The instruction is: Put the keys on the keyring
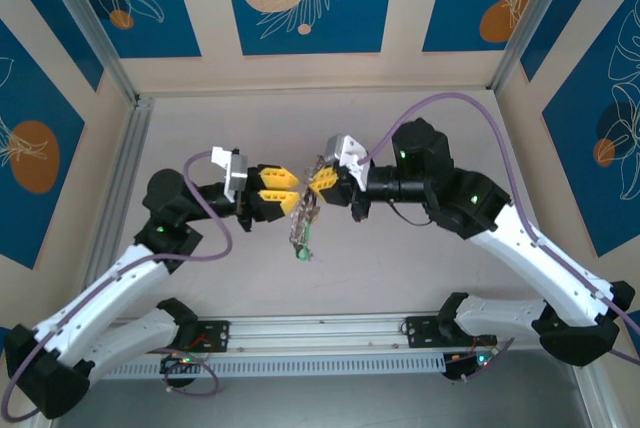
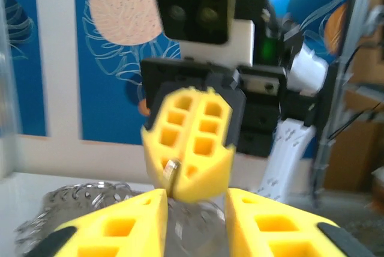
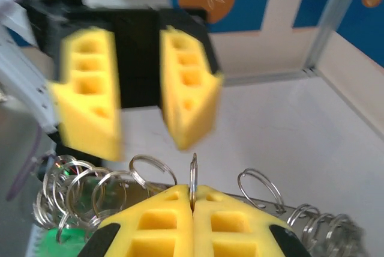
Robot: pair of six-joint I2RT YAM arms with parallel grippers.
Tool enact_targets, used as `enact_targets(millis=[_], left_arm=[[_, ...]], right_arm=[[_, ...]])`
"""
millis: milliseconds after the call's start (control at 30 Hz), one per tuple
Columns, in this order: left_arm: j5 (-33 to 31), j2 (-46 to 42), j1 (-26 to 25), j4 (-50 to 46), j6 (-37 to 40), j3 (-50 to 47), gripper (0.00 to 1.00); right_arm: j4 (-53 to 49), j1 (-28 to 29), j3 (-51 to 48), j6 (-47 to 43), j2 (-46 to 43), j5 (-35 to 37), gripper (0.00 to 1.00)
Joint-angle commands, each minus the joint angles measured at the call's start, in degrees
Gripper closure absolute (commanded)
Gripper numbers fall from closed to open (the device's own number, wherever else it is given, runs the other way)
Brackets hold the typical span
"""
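Left gripper (image 1: 291,193): jaws released, clear gap between its yellow fingers (image 2: 123,227), nothing in them that I can see. It sits just beside the bundle and faces the other arm across it.

Middle: keyring (image 1: 301,226) hangs between the two grippers. Small rings and keys are clustered on it, with the green tag (image 1: 303,253) lowest. The right wrist view shows a row of split rings (image 3: 258,188) strung along it.

Right gripper (image 1: 316,186): clenched on a thin metal ring (image 3: 193,173) that stands edge-on out of the fingertips (part of the keyring by my read, but I can't tell whether it's the hoop itself or one split ring).

Progress: I can't tell the keys with the dark tag from the rest of the cluster, as it's too small and blurred. So I can't confirm anything is threaded. My call is that the keyring is secured on one side and the left is free to work. The threading itself I count as outstanding.
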Motion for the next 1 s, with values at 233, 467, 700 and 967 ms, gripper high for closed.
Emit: enact_targets(millis=[233, 467, 700, 967], left_arm=[[-5.3, -2.4, -0.2, -37.7, 21.4, 13.0, 0.64], [-3.7, -2.0, -0.1, -40.2, 22.7, 15.4, 0.64], [-2.0, -0.5, -0.6, -35.1, 21.0, 14.6, 0.66], [0.4, 2.3, -0.9, -27.1, 17.4, 13.8, 0.68]], right_arm=[[-27.4, -1.3, 25.5, -10.3, 13.6, -1.4, 1.00], [-34.2, -0.4, 31.7, -12.8, 17.5, -4.1, 1.00], [-34.7, 0.2, 32.5, -13.1, 18.7, -6.9, 1.00], [-34.3, 0.5, 32.1, -13.7, 18.9, -9.7, 1.00]])
